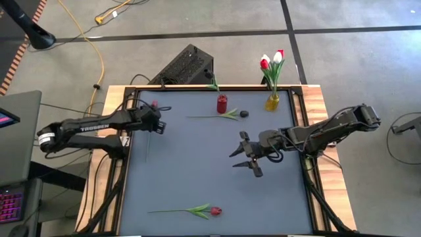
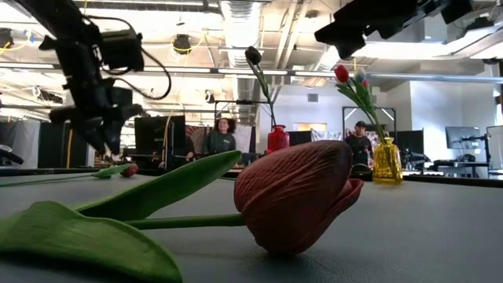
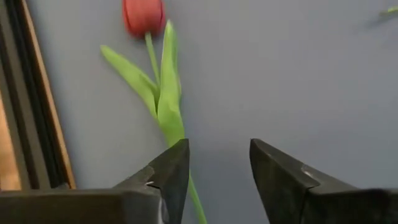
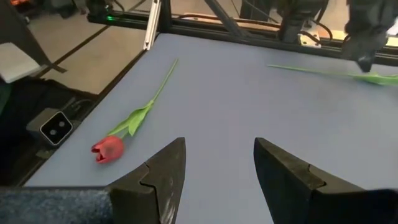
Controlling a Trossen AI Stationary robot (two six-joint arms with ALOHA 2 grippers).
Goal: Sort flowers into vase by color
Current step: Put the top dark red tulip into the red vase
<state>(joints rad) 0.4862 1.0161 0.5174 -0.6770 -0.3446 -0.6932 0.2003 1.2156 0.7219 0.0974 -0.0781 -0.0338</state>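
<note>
A red tulip (image 1: 154, 105) lies flat on the table by its left edge; it also shows in the left wrist view (image 3: 144, 15). My left gripper (image 1: 156, 125) (image 3: 217, 146) is open just above its stem (image 3: 196, 202), which runs between the fingers close to one of them. My right gripper (image 1: 246, 158) (image 4: 217, 146) is open and empty over the table's middle right. A dark tulip (image 1: 244, 114) lies at the far middle. Another red tulip (image 1: 215, 211) (image 4: 107, 148) lies by the near edge. A red vase (image 1: 222, 103) holds a dark tulip. A yellow vase (image 1: 272, 101) holds red and white tulips.
Both vases stand near the table's far edge, the red one (image 2: 277, 139) left of the yellow one (image 2: 387, 161). A wooden frame (image 1: 112, 105) borders the table. A black box (image 1: 187, 66) sits beyond the far edge. People stand in the room behind.
</note>
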